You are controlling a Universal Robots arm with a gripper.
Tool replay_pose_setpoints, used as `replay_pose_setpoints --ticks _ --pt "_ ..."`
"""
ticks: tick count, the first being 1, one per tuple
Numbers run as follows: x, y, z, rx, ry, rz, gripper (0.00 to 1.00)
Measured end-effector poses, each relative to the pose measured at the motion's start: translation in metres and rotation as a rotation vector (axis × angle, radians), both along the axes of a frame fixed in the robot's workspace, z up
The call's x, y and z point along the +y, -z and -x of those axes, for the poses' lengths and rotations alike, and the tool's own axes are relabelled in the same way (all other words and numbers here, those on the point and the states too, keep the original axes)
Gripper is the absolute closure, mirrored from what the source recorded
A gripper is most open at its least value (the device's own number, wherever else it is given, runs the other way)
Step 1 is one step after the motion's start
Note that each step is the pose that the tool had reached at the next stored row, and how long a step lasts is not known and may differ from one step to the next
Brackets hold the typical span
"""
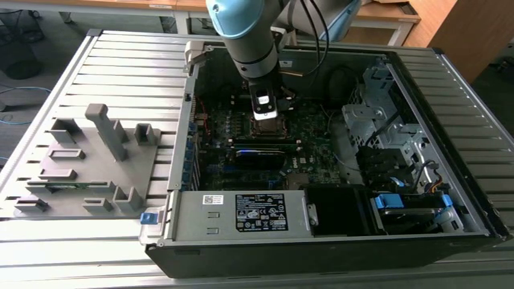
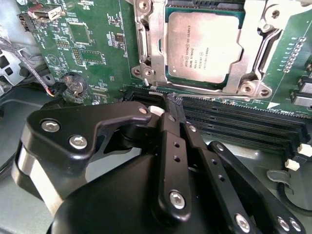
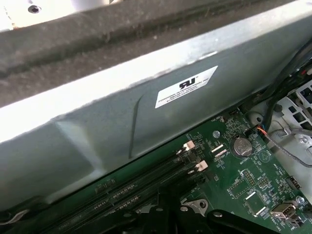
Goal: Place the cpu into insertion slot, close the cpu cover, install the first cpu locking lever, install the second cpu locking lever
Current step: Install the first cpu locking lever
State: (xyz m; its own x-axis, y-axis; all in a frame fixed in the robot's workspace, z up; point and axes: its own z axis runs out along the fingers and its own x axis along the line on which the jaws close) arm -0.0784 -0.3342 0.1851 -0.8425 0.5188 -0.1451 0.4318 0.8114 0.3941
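Grey-topped cpu (image 2: 204,46) lies flat under the cpu cover (image 2: 253,53).

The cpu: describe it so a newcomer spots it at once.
Start at the green motherboard in the second wrist view. Beyond the long black memory slots sits a silvery metal frame, the cpu cover. The cpu is the flat grey square showing through its cut-out, the only dull metal plate there.
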Motion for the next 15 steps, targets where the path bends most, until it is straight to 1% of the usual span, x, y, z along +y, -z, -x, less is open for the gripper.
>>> replay_pose_setpoints --ticks 10,15 --pt "-0.0042 0.0 -0.0005 0.0 0.0 0.0001 0.89" --pt "-0.005 0.0001 -0.0006 0.0 0.0 -0.0001 0.89"
